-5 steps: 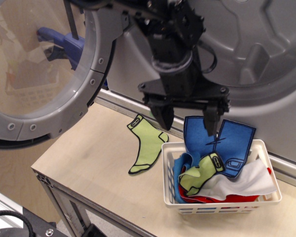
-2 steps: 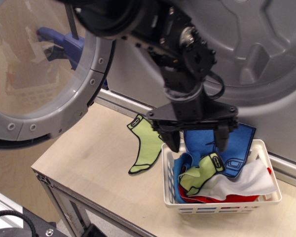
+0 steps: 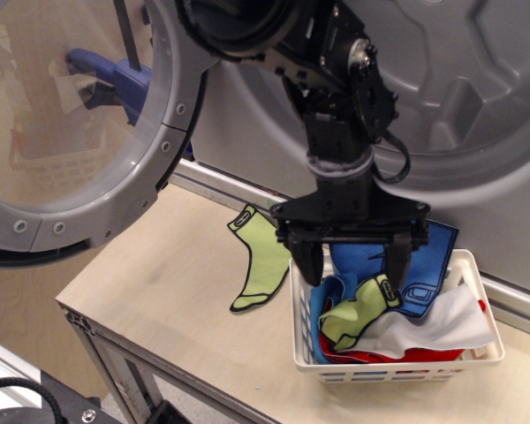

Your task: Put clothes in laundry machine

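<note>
My gripper [image 3: 353,276] is open, its two black fingers hanging just above the clothes in the white slotted basket [image 3: 397,367]. Between and below the fingers lies a lime-green sock [image 3: 362,311]. Blue shorts [image 3: 424,261] stand against the basket's back wall, with a white cloth [image 3: 437,322] on the right and red pieces [image 3: 384,356] underneath. A second lime-green sock [image 3: 263,259] lies flat on the wooden table left of the basket. The grey laundry machine [image 3: 477,97] fills the background, its round clear-window door [image 3: 71,124] swung open at the left.
The wooden table [image 3: 159,300] has its front edge at lower left. A metal rail [image 3: 212,187] runs along the machine's base behind the table. A blue clamp [image 3: 115,79] shows through the door window.
My gripper has come down and moved slightly right, from above the basket's back edge to just over the clothes inside it. It stays open. The clothes have not moved.
</note>
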You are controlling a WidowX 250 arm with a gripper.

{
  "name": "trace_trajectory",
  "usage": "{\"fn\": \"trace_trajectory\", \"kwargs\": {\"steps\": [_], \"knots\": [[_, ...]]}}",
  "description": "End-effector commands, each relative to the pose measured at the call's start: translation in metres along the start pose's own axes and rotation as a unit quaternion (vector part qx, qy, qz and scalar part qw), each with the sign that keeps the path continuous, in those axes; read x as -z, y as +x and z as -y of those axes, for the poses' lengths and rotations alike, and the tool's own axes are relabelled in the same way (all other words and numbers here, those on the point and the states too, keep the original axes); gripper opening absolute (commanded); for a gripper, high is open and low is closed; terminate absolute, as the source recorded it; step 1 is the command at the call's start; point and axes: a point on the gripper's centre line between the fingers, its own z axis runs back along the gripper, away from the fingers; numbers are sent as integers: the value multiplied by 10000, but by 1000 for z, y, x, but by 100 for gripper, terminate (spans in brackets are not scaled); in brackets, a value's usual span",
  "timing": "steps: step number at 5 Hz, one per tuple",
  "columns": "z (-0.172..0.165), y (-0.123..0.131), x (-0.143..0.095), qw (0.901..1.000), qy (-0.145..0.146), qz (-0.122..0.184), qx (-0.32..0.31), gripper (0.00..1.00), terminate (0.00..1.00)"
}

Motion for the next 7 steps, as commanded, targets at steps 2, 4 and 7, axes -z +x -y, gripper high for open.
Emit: {"fn": "trace_trajectory", "kwargs": {"steps": [2,4,7], "knots": [[-7,13,38,9984,560,-17,123,100,0],[-7,12,45,9987,468,-102,170,0,0],[7,21,2,9997,75,220,96,0,0]]}}
